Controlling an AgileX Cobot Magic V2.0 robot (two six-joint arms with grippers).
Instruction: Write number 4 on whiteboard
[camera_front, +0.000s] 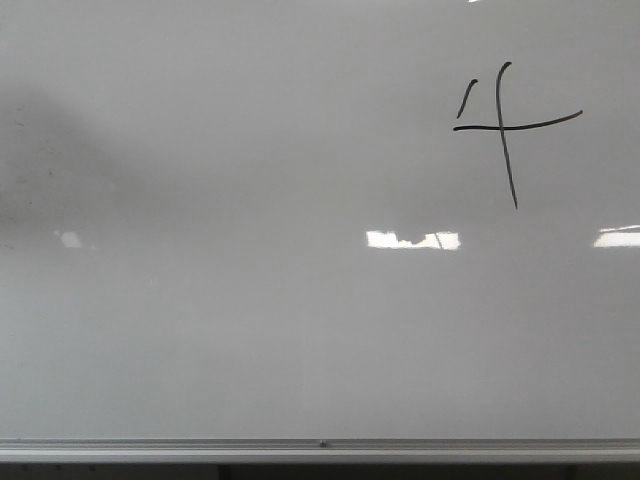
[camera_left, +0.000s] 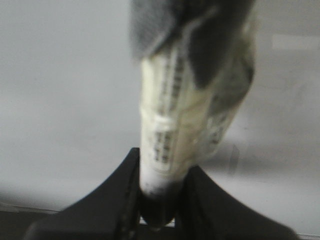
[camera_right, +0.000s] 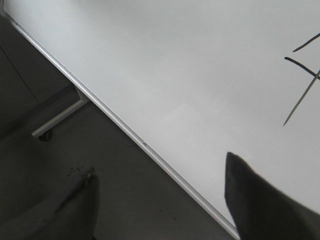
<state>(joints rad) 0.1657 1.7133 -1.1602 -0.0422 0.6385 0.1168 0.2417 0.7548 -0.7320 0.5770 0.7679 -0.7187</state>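
The whiteboard (camera_front: 250, 300) fills the front view, pale grey and glossy. The number 4 (camera_front: 505, 125) is drawn in thin black strokes at its upper right, with a long vertical, a wide crossbar and a short left tick. Part of the number 4 (camera_right: 302, 85) also shows in the right wrist view. My left gripper (camera_left: 160, 200) is shut on a white marker (camera_left: 172, 130) with a dark end, held in front of the board. My right gripper (camera_right: 160, 200) is open and empty, away from the board near its lower rail (camera_right: 150, 150). Neither gripper shows in the front view.
The board's silver bottom rail (camera_front: 320, 450) runs along the bottom of the front view. Bright rectangular reflections (camera_front: 412, 240) lie across the board's middle. A stand foot with a caster (camera_right: 55, 125) rests on the dark floor below the board.
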